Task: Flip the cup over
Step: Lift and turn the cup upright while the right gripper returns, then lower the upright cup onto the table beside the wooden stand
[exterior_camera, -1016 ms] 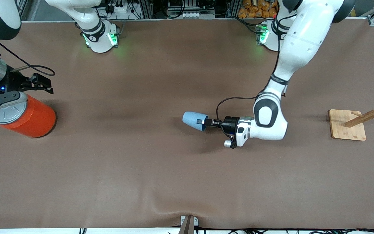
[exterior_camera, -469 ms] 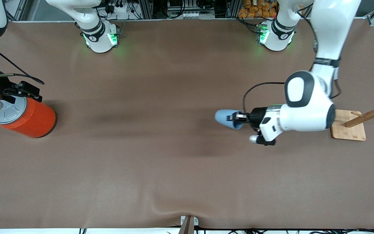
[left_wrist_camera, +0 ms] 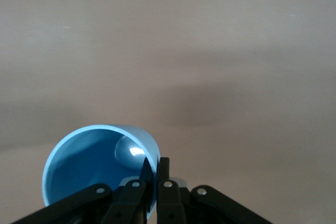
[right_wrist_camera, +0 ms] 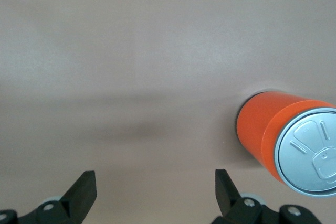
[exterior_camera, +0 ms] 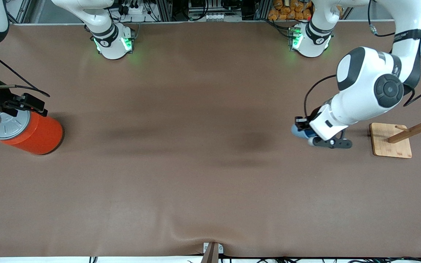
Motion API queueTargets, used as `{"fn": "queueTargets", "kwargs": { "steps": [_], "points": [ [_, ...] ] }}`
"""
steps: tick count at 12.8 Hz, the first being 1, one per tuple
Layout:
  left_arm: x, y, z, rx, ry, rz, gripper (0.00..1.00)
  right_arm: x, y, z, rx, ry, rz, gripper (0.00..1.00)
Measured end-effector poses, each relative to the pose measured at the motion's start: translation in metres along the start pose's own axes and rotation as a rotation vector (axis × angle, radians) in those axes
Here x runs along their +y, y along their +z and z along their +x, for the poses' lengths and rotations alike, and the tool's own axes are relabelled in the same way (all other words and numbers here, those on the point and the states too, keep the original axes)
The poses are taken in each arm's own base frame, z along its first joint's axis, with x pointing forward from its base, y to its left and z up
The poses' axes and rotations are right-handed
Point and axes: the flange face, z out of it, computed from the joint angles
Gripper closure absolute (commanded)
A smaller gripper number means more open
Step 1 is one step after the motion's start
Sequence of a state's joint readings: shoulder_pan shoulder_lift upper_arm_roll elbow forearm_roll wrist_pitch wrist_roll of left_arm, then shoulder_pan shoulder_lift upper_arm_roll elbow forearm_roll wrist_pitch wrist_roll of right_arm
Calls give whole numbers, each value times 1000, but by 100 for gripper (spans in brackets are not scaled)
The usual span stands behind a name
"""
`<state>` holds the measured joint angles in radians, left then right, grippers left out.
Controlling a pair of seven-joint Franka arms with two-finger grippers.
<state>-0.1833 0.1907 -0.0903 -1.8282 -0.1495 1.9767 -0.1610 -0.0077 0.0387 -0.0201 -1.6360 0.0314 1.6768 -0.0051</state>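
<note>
Cup (left_wrist_camera: 100, 169) pinched at rim, mouth facing the left wrist camera.

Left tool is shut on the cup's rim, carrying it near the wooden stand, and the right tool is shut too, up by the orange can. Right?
Not quite. The right tool is open, its fingers spread wide in the right wrist view, by the orange can. The rest holds: the left tool is shut on the cup rim, near the wooden stand.
</note>
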Motion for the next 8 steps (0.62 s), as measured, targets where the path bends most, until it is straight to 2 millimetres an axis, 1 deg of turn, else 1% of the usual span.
{"fn": "queueTargets", "kwargs": {
  "steps": [1,2,4,5,6,8],
  "points": [
    [-15,7,-3,46,-2,34,100,0,-1,1,11,0,0,0],
    [-26,20,-8,100,-4,52,100,0,-2,1,17,0,0,0],
    [-44,62,-23,189,-6,62,100,0,-3,1,19,-1,0,0],
    [-49,82,-32,195,-8,65,100,-1,-3,1,20,-2,0,0],
    [-52,95,-39,192,-9,67,100,-2,-4,0,19,-3,0,0],
    [-59,111,-48,211,-12,68,100,-2,-7,-3,3,-1,0,0]
  ]
}}
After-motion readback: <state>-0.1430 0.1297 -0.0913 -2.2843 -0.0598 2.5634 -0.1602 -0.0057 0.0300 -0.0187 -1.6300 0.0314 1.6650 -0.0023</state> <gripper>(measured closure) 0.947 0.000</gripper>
